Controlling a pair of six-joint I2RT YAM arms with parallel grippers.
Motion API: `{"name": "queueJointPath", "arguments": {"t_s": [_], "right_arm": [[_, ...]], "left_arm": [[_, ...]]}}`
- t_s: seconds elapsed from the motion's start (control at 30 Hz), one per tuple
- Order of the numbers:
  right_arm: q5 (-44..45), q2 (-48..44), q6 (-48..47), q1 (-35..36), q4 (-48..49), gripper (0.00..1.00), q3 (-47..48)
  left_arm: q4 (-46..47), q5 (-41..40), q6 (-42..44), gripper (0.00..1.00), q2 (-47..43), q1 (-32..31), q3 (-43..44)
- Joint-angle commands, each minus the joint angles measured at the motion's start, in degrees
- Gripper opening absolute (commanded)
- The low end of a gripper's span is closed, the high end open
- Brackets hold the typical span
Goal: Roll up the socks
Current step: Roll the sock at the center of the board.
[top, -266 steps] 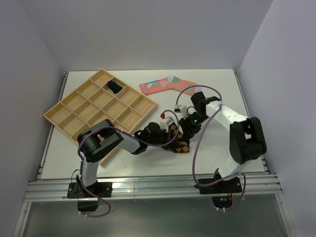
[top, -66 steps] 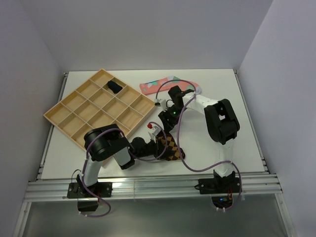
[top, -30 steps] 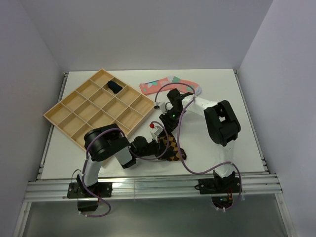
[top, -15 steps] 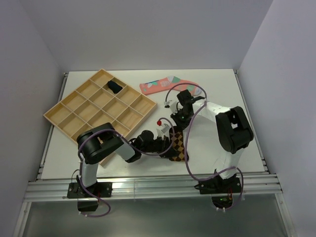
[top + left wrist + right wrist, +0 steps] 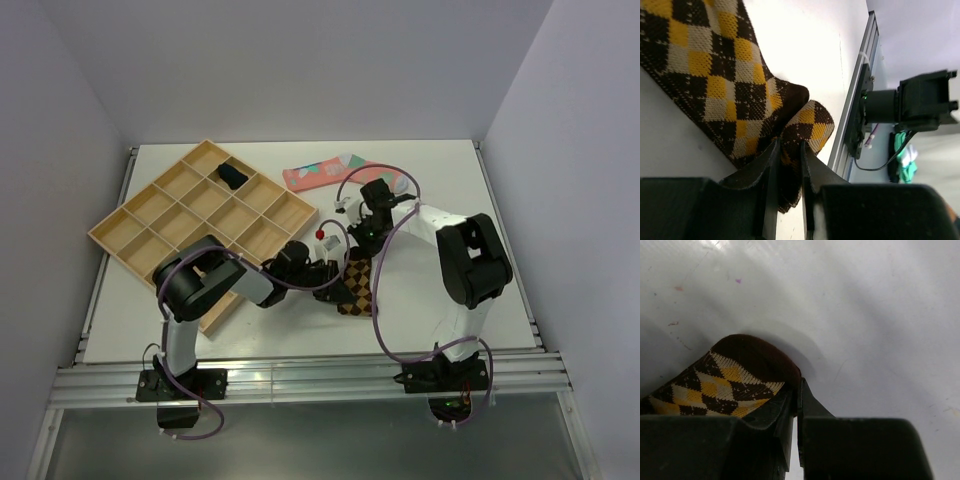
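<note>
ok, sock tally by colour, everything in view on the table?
brown-and-orange diamond sock: 1
pink sock with teal and white patches: 1
dark navy sock, in a compartment of the wooden tray: 1
Total: 3

Coarse knitted sock (image 5: 705, 65), wooden tray (image 5: 165, 215), smooth white table (image 5: 500, 200).

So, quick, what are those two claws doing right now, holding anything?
Left gripper: closed on a fold of the brown-and-orange diamond sock.
Right gripper: closed, pinching the same sock's dark toe edge.
</note>
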Motion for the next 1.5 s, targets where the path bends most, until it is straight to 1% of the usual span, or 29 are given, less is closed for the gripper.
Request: {"name": "queueJointPath", "arguments": {"t_s": [0.0,0.03,0.13,0.17,0.2,0.27,0.3,0.4,0.47,0.53,0.6,0.63,0.67,0.73,0.77,0.8,0.83,0.87,0.9,0.97,1.0,1.07,1.13,1.23,1.37,1.47], "right_arm": [[2.47,-0.55,-2.75,-1.92,7.2,0.08,1.45],[2.29,-0.73,-2.76,-2.0,7.38,0.08,1.09],[0.36,-0.82,-3.46,-2.36,6.77,0.08,1.18],[-1.48,-1.17,-3.89,-2.44,6.5,0.09,1.0],[-2.19,-1.52,-4.16,-2.44,6.41,0.15,0.83],[-2.99,-2.31,-4.25,-2.8,6.15,0.22,0.48],[-3.68,-3.18,-4.25,-2.8,6.06,0.31,0.3],[-4.57,-6.25,-4.51,-3.32,5.54,0.46,-0.05],[-5.45,-8.02,-5.04,-4.28,5.01,0.51,-0.4],[-7.19,-11.17,-5.74,-5.08,3.78,0.51,-0.93],[-9.48,-14.07,-8.46,-6.57,1.24,0.51,-2.33],[-12.28,-17.66,-9.77,-7.1,0.36,0.51,-3.12],[-13.44,-19.43,-13.53,-7.45,-0.52,0.51,-3.91],[-15.11,-23.47,-17.68,-7.98,-2.72,0.51,-7.6],[-17.12,-26.71,-22.48,-7.98,-3.51,0.51,-10.48],[-17.83,-28.31,-24.88,-7.98,-5.69,0.52,-11.82],[-18.54,-29.11,-27.08,-7.98,-6.85,0.52,-12.96],[-20.2,-29.47,-31.97,-7.9,-8.16,0.53,-14.45],[-21.09,-29.21,-35.07,-7.89,-12.44,0.53,-14.81],[-22.58,-28.25,-40.78,-7.89,-14.93,0.53,-15.78],[-23.02,-27.54,-42.21,-7.81,-16.42,0.53,-16.57],[-22.94,-27.19,-44.66,-7.11,-17.05,0.53,-17.63],[-21.89,-28.41,-45.03,-6.05,-15.57,0.54,-19.73],[-20.13,-32.19,-44.15,-3.68,-9.95,0.56,-24.13],[-19.25,-35.18,-43.1,0.62,-7.3,0.58,-27.9],[-18.11,-36.06,-42.14,2.47,-5.54,0.59,-29.58]], "left_arm": [[-11.38,6.24,-3.09,0.0,4.04,1.42,2.18],[-11.47,7.2,-3.89,0.0,4.84,1.77,3.4],[-19.62,6.34,-3.2,0.0,7.74,2.3,7.88],[-22.86,5.98,-3.11,0.0,8.97,2.3,8.77],[-24.37,5.63,-3.54,0.0,9.41,2.3,9.56],[-27.1,5.19,-4.07,0.0,10.56,2.39,11.76],[-29.2,5.1,-4.51,0.0,11.69,2.56,12.29],[-34.39,3.44,-4.42,0.0,12.93,2.56,14.57],[-35.63,3.26,-4.51,0.0,13.46,2.65,15.28],[-37.48,2.64,-4.34,0.0,13.99,2.65,15.89],[-38.1,2.03,-4.51,0.0,14.6,2.74,15.9],[-37.93,2.2,-4.6,0.0,14.86,2.74,15.81],[-37.58,2.2,-4.95,0.0,15.3,2.83,15.72],[-38.62,1.5,-4.43,0.0,15.83,2.74,16.07],[-38.72,1.15,-3.81,0.0,16.27,2.83,16.07],[-38.8,1.06,-3.72,0.0,16.53,2.74,16.07],[-38.8,1.06,-3.55,0.0,16.71,2.74,15.99],[-38.63,1.06,-3.28,0.0,17.15,2.83,15.9],[-38.45,1.23,-3.37,0.0,17.33,2.74,15.72],[-37.93,1.93,-2.84,0.01,18.03,2.83,15.55],[-38.1,2.29,-2.58,0.0,18.21,2.83,15.55],[-38.71,2.46,-1.79,0.0,18.73,2.83,15.37],[-38.89,2.73,-1.44,0.0,19.0,2.74,15.02],[-39.51,2.99,-0.65,0.0,19.35,2.83,14.93],[-40.04,3.17,0.06,0.0,19.35,2.91,15.28],[-40.56,3.34,0.41,0.0,19.61,2.83,15.98]]}}
